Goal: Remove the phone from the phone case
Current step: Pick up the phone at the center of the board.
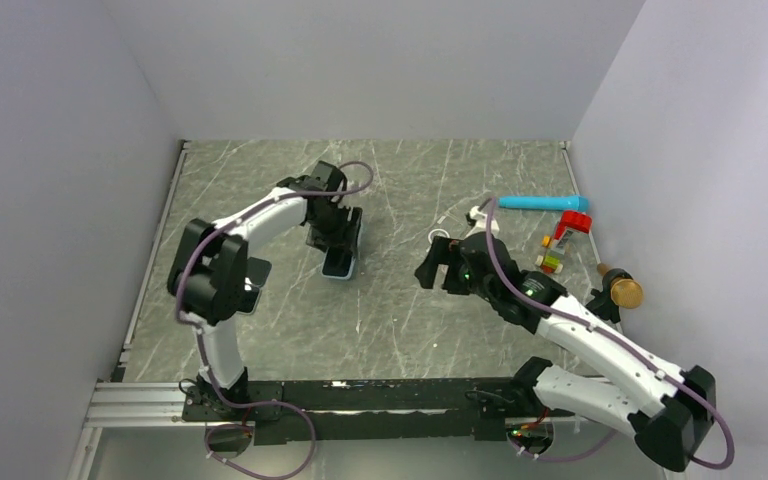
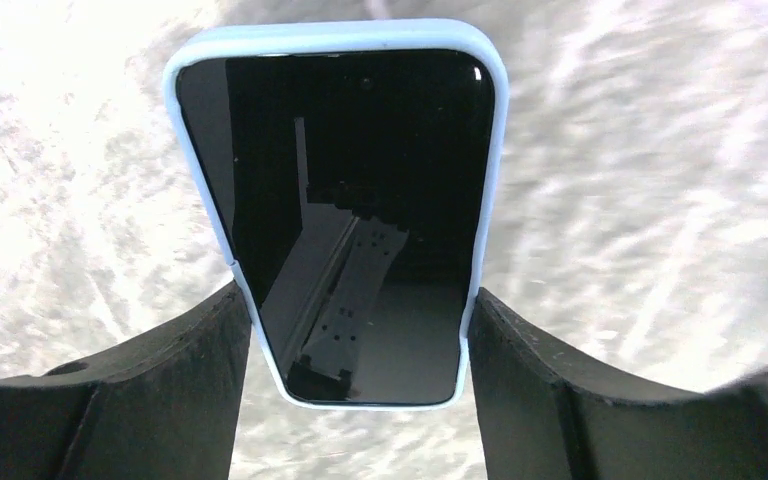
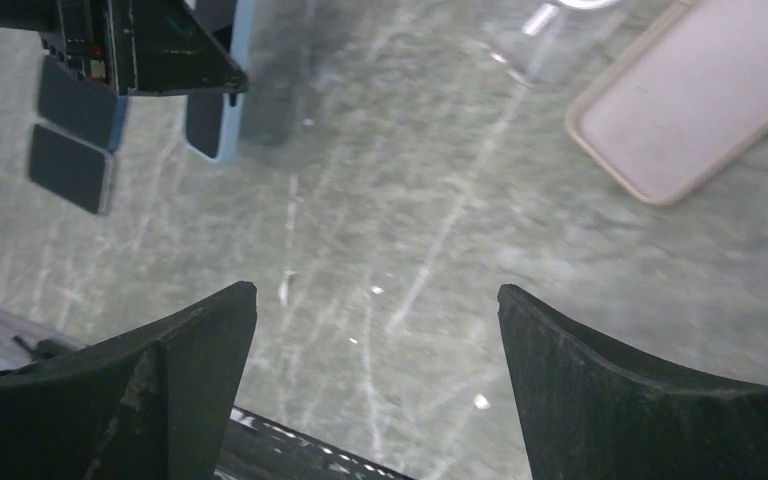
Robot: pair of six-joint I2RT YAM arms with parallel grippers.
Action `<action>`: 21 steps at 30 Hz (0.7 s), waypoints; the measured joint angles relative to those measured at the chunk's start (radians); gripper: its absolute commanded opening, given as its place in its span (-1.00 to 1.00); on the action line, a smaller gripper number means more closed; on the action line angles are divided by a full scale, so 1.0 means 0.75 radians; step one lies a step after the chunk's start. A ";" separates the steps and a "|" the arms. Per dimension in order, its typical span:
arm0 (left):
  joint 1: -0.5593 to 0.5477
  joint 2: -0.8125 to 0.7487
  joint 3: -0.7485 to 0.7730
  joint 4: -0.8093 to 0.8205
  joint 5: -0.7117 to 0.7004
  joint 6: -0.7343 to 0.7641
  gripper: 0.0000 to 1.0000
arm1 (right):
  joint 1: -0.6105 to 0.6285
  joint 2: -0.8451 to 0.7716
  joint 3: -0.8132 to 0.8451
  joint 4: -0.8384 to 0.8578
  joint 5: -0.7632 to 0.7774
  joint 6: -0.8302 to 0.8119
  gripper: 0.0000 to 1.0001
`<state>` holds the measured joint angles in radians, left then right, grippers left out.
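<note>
A black-screened phone (image 2: 345, 200) sits in a light blue case (image 2: 332, 37). My left gripper (image 2: 360, 300) is shut on it, and its fingers (image 2: 200, 370) press both long sides of the case near the lower end. In the top view the phone (image 1: 339, 264) hangs below the left gripper (image 1: 341, 248) at the table's middle left. My right gripper (image 3: 377, 290) is open and empty over bare table. In the top view the right gripper (image 1: 432, 264) is to the right of the phone and apart from it. The phone also shows in the right wrist view (image 3: 212, 122).
Two dark phones (image 3: 72, 165) (image 1: 256, 274) lie at the left near the left arm's base. An empty beige case (image 3: 695, 105) lies near the right gripper. A blue tube (image 1: 540, 203), a red-and-white toy (image 1: 571, 227) and a gold-brown object (image 1: 621, 289) sit at the right wall.
</note>
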<state>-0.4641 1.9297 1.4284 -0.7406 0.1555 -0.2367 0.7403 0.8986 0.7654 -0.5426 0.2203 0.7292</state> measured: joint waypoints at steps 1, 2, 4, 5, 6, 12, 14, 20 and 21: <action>-0.002 -0.049 -0.018 0.024 0.028 -0.033 -1.00 | 0.000 0.030 -0.003 0.054 -0.031 -0.003 0.78; -0.003 -0.111 -0.040 0.062 0.057 -0.075 -1.00 | 0.001 0.054 -0.009 0.108 -0.062 -0.004 0.75; -0.004 -0.233 -0.086 0.138 0.102 -0.154 -1.00 | 0.016 0.115 -0.030 0.251 -0.121 -0.002 0.73; -0.004 -0.310 -0.115 0.183 0.126 -0.201 -1.00 | 0.037 0.154 -0.035 0.315 -0.139 0.000 0.73; -0.004 -0.369 -0.137 0.217 0.146 -0.233 -1.00 | 0.068 0.199 -0.035 0.379 -0.153 0.000 0.72; -0.001 -0.632 -0.356 0.463 0.292 -0.413 -1.00 | 0.317 0.460 -0.015 0.679 -0.114 -0.004 0.53; -0.001 -0.665 -0.450 0.514 0.329 -0.463 -1.00 | 0.367 0.517 -0.007 0.741 -0.072 0.001 0.51; -0.003 -0.673 -0.584 0.552 0.447 -0.582 -1.00 | 0.441 0.584 0.001 0.849 0.144 0.030 0.35; -0.003 -0.674 -0.587 0.575 0.467 -0.598 -1.00 | 0.446 0.586 0.001 0.864 0.179 0.038 0.24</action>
<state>-0.4664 1.4239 0.9878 -0.3092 0.5056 -0.6853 1.0748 1.3384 0.7658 0.1055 0.3546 0.7574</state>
